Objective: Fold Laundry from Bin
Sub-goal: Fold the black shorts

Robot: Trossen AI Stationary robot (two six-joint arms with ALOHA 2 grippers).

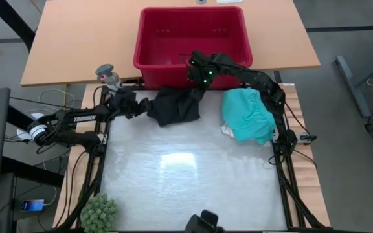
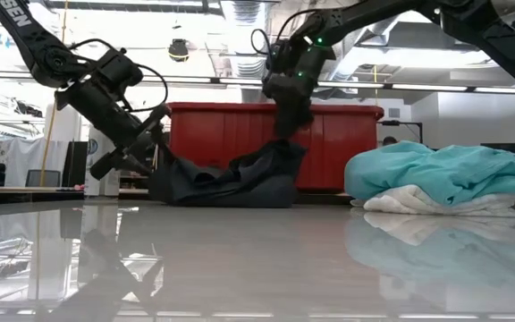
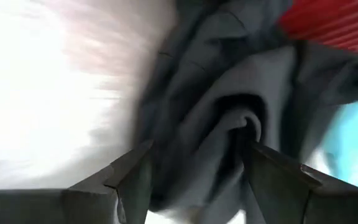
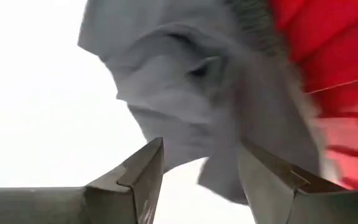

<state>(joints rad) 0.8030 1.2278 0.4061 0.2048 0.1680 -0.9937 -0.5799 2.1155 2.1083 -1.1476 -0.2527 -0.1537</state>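
Laundry is lying in two heaps at the far edge of the table, just in front of the red bin: a black garment near the middle of that edge and a turquoise shirt toward the far right corner, resting on a white piece.

Judging by how things lie, the step in hand is getting the black garment out flat, with folding not yet begun. The left gripper is standing at the garment's left end, fingers spread, cloth bunched between them; whether they are pinching it or only straddling it is hard to say. The right gripper is seemingly holding up the garment's far right end by the bin wall, fingers apart, with grey-black cloth rising in a peak to them.

Next, each gripper is likely needing a firm pinch on an edge or corner, then pulling apart toward the near, bare part of the table.

Both wrist views are smearing, so seams and hems are not readable. The garment's kind is unclear, the bin's inside is looking bare, and the white piece is mostly hidden.
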